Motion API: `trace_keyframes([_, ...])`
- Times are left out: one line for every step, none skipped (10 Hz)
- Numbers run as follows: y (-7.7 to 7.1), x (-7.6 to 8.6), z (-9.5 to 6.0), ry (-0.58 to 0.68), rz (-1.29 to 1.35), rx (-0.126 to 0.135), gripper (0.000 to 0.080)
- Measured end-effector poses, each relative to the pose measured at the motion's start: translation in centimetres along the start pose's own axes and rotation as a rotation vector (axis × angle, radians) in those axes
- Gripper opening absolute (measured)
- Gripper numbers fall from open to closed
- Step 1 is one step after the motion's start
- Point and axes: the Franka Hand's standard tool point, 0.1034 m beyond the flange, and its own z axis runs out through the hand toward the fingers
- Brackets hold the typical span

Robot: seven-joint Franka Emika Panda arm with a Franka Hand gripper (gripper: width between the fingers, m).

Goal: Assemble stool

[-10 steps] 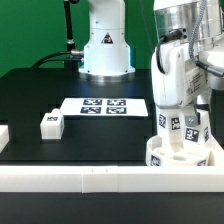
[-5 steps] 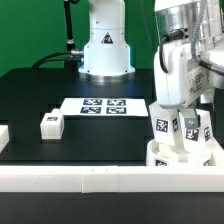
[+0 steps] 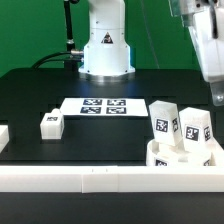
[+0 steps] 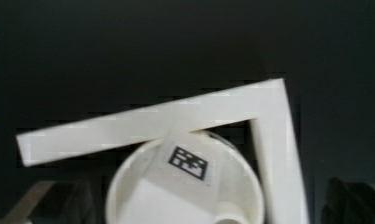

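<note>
Tabletop (image 3: 40, 90) spread black under everything, with the white border rail (image 3: 110, 178) along its near edge, far below the jaws. The marker board (image 3: 105, 105) lay flat between the jaws' side of the table and the far side. The round seat (image 3: 180, 158) sat almost straight beneath the jaws, tucked into the rail's corner, as the wrist view looking down on it showed. On it a first leg (image 3: 165, 122) and a second leg (image 3: 197, 128) stood upright side by side, under the jaws and clear of them. The third leg (image 3: 51, 122) rested alone on the table, well away from the jaws, beyond the marker board. The gripper (image 3: 214, 92) hung high, its jaws spread and empty.

Fetching that last leg looked to be the step in hand. The next move would call for crossing over to it, descending with the jaws astride the block, and gripping it squarely.
</note>
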Motion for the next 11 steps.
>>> trace_keyframes([0.0,0.0,0.0,0.0,-0.078,0.0,0.0649])
trace_keyframes([0.0,0.1,0.0,0.002,-0.154,-0.001,0.0649])
trace_keyframes([0.0,0.2,0.0,0.009,-0.28,-0.003,0.0649])
trace_keyframes([0.0,0.3,0.0,0.012,-0.388,-0.004,0.0649])
trace_keyframes([0.0,0.4,0.0,0.014,-0.477,-0.006,0.0649])
trace_keyframes([0.0,0.5,0.0,0.022,-0.566,-0.01,0.0649])
trace_keyframes([0.0,0.6,0.0,0.03,-0.676,-0.017,0.0649])
trace_keyframes([0.4,0.7,0.5,0.038,-0.86,-0.062,0.0649])
trace_keyframes([0.4,0.7,0.8,0.039,-0.979,-0.081,0.0649])
trace_keyframes([0.4,0.9,0.9,0.05,-1.064,-0.083,0.0649])
trace_keyframes([0.3,1.4,0.9,0.068,-1.222,-0.083,0.0649])
